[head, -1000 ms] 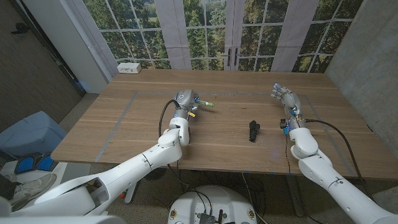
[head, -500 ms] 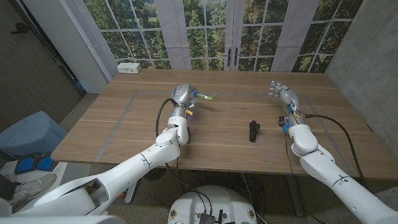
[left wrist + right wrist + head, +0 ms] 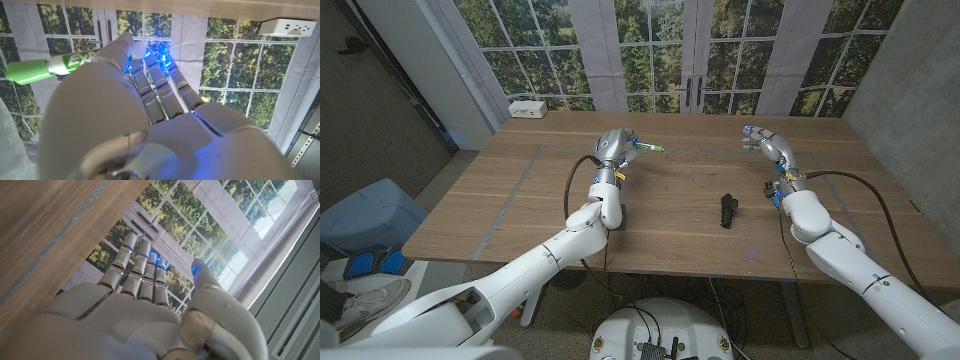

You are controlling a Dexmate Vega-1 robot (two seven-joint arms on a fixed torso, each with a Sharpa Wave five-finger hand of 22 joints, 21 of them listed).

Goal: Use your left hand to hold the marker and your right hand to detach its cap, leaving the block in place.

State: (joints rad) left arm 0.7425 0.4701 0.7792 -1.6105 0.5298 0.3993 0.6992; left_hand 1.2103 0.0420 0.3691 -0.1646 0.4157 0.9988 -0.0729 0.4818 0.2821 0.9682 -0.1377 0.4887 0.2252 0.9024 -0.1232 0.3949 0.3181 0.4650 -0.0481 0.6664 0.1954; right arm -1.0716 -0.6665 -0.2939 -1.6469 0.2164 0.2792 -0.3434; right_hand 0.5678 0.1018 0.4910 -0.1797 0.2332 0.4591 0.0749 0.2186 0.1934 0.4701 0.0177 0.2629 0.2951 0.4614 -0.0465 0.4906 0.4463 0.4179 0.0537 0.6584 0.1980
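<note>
My left hand (image 3: 613, 146) is raised above the table's middle and holds a green marker (image 3: 647, 149), whose capped end sticks out toward the right. In the left wrist view the marker (image 3: 47, 66) pokes out past the thumb, green cap outermost. My right hand (image 3: 766, 144) is lifted over the table's right side with its fingers apart and nothing in it; the right wrist view shows those fingers (image 3: 140, 265) spread. A black block (image 3: 727, 209) lies on the table between the two hands, nearer the front.
The wooden table (image 3: 670, 220) carries a grey taped rectangle (image 3: 535, 160). A white power strip (image 3: 528, 108) sits at the far left corner. Large windows stand behind the table. A cable runs along my right arm (image 3: 860, 205).
My left hand has risen a little with the marker. My right hand has moved left, toward the marker, and its fingers have closed a little.
</note>
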